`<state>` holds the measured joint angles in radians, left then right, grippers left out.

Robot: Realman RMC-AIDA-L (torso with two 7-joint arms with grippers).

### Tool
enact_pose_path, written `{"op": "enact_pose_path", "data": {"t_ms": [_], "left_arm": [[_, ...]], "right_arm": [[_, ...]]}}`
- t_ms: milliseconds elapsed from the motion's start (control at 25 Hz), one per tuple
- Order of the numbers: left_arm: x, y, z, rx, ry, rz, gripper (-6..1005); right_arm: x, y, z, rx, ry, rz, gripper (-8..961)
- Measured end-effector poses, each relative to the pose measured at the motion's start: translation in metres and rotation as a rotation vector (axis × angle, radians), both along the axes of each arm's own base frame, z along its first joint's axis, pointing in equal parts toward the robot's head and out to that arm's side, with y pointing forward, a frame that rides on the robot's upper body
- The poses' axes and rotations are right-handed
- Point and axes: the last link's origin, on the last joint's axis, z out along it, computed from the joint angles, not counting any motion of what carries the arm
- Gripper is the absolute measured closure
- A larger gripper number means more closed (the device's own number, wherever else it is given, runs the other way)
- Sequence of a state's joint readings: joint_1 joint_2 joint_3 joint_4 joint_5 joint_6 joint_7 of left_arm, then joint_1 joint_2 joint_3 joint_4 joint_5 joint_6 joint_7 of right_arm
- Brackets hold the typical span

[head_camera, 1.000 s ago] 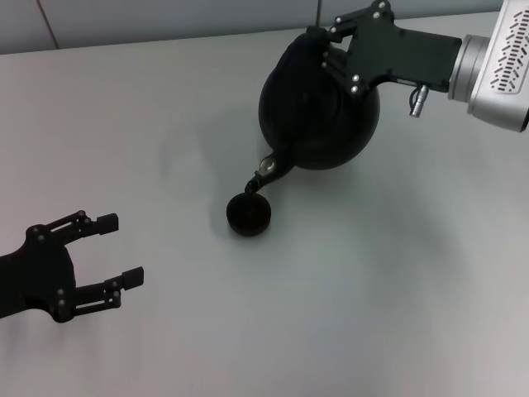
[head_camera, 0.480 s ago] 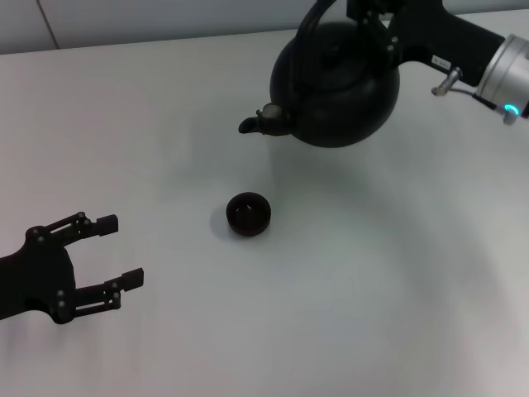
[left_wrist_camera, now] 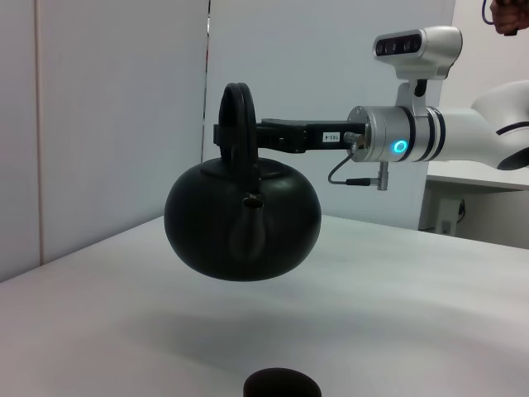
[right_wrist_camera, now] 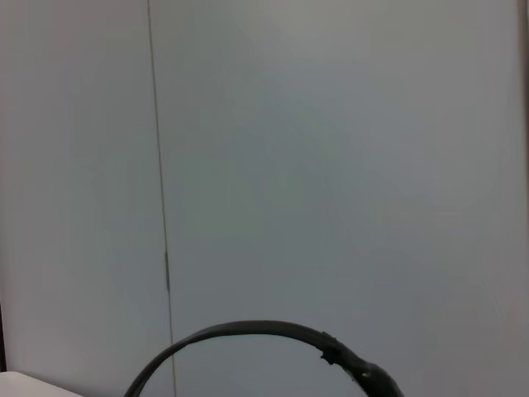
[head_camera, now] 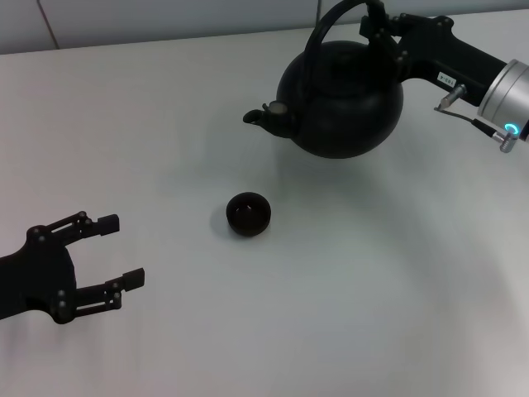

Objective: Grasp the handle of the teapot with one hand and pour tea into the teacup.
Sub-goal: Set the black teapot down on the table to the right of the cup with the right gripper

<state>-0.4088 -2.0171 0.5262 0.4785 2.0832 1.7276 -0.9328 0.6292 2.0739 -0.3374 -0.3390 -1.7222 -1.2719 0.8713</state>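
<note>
The big matte-black teapot (head_camera: pixel 343 103) hangs upright in the air at the table's far right, its spout (head_camera: pixel 263 119) pointing left. My right gripper (head_camera: pixel 374 25) is shut on the arched handle (head_camera: pixel 326 29) at its top. The left wrist view shows the teapot (left_wrist_camera: pixel 242 222) clear of the table, held by its handle (left_wrist_camera: pixel 236 126). The right wrist view shows only part of the handle (right_wrist_camera: pixel 273 335). The tiny black teacup (head_camera: pixel 248 214) stands on the table in front of the spout and below it; its rim shows in the left wrist view (left_wrist_camera: pixel 282 384). My left gripper (head_camera: pixel 111 252) is open and empty at the near left.
The white table (head_camera: pixel 372 289) ends at a wall along its far edge. The teapot's shadow (left_wrist_camera: pixel 207 327) lies on the table under it. A pale wall with a vertical seam (right_wrist_camera: pixel 157 190) fills the right wrist view.
The teapot was tilted with its spout over the teacup. It has swung back upright, drawn away from the cup and moved sideways on the far right. The left arm has not moved.
</note>
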Motion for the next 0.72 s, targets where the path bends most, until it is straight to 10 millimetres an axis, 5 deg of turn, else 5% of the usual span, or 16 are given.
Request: {"op": "enact_pose_path", "data": {"t_ms": [720], "left_arm": [[0.002,0.000,0.000,0.000,-0.005,-0.012,166]], "right_arm": [[0.016,-0.016,-0.020,0.052,-0.040,-0.038,857]]}}
